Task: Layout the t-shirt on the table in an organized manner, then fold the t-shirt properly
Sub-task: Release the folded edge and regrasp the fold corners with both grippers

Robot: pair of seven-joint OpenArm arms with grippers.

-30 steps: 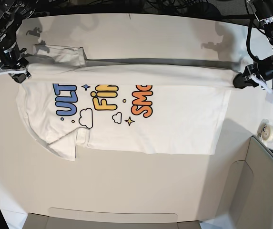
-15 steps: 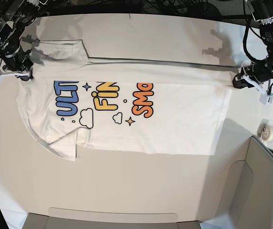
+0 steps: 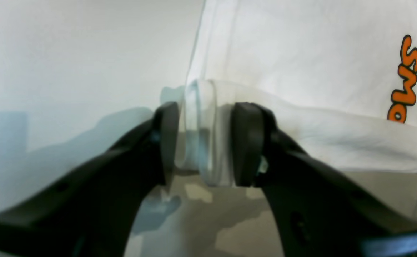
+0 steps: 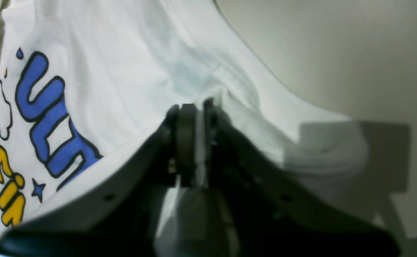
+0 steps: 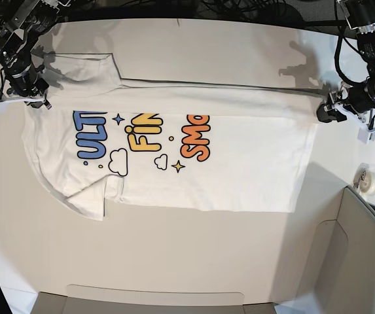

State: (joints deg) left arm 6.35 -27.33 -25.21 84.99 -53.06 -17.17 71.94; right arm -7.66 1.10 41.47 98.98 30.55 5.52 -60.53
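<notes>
- T-shirt (image 5: 174,154) lies spread print-up on the table (image 5: 174,248), far long edge folded over; further folds remain.
- Left gripper (image 3: 203,142) stands parted around the hem corner; right gripper (image 4: 194,142) pinches the shoulder fabric.

Robotics lab, bare off-white table (image 5: 174,261), tangled black cables (image 5: 252,10) behind, grey-beige panels (image 5: 364,255) along edge

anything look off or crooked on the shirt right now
Yes: the t-shirt has its top strip folded over, hiding the tops of the printed letters, and the lower sleeve lies tucked at an angle. No damage shows.
</notes>
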